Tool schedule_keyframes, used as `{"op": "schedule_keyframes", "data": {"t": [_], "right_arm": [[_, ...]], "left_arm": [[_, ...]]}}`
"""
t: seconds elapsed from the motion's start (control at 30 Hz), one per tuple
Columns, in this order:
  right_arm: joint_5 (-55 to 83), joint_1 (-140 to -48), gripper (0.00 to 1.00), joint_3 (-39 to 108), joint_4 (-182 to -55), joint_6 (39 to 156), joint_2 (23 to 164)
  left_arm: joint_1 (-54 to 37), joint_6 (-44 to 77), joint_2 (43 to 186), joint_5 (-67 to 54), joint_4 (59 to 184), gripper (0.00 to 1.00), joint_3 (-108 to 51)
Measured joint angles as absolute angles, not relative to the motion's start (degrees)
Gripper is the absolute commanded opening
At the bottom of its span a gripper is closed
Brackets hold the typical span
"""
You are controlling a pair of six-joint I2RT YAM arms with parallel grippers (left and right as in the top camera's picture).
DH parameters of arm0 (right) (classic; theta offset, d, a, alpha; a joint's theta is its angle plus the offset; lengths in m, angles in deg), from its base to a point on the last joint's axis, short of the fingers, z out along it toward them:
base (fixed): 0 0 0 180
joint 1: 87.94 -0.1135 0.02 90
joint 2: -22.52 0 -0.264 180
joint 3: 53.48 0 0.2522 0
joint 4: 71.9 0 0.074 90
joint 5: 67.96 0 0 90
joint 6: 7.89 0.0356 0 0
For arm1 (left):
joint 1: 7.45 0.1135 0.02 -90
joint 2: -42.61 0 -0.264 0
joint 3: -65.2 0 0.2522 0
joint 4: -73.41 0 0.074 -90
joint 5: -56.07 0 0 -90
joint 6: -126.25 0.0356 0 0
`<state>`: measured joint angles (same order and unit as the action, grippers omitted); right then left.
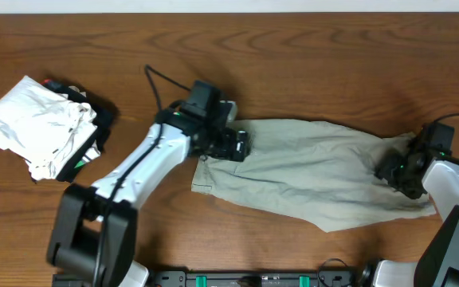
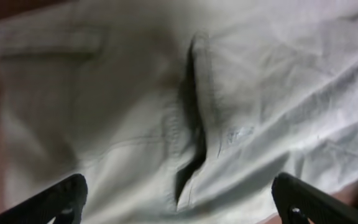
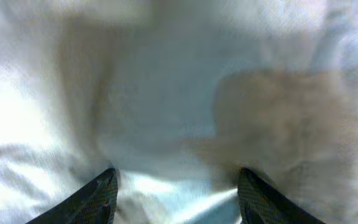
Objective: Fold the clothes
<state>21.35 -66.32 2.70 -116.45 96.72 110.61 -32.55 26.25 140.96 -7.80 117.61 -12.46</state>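
A pair of khaki trousers (image 1: 309, 171) lies spread flat across the table's middle and right. My left gripper (image 1: 233, 146) is open over the waistband end on the left. In the left wrist view its fingers (image 2: 179, 199) straddle the fly opening (image 2: 194, 118). My right gripper (image 1: 394, 170) is open over the leg end on the right. In the right wrist view its fingers (image 3: 176, 193) are spread over blurred pale cloth (image 3: 166, 93). I cannot tell if either gripper touches the cloth.
A heap of folded white and dark clothes (image 1: 42, 127) sits at the left of the wooden table (image 1: 293, 64). A black cable (image 1: 162, 88) runs over the left arm.
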Motion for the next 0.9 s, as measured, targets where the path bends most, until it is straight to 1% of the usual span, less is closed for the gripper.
{"op": "schedule_keyframes", "data": {"t": [0.2,0.43,0.67,0.83,0.9], "right_arm": [[21.8,-66.3,0.61,3.5,-115.0,97.0,110.6],[24.7,-66.3,0.61,3.5,-113.6,97.0,110.6],[26.6,-65.8,0.62,3.6,-109.7,97.0,111.9],[26.6,-65.8,0.63,4.5,-105.5,97.1,116.8],[27.0,-65.8,0.65,5.4,-103.4,97.1,118.4]], "left_arm": [[-32.7,26.9,146.4,-7.8,108.4,0.97,-12.5],[-32.3,27.3,152.4,-7.3,101.4,0.97,-13.0],[-30.9,25.7,153.6,-8.7,101.3,0.97,-14.5],[-27.5,24.4,153.7,-10.0,102.2,0.98,-14.9],[-25.8,23.7,153.7,-9.9,102.3,0.97,-15.0]]}}
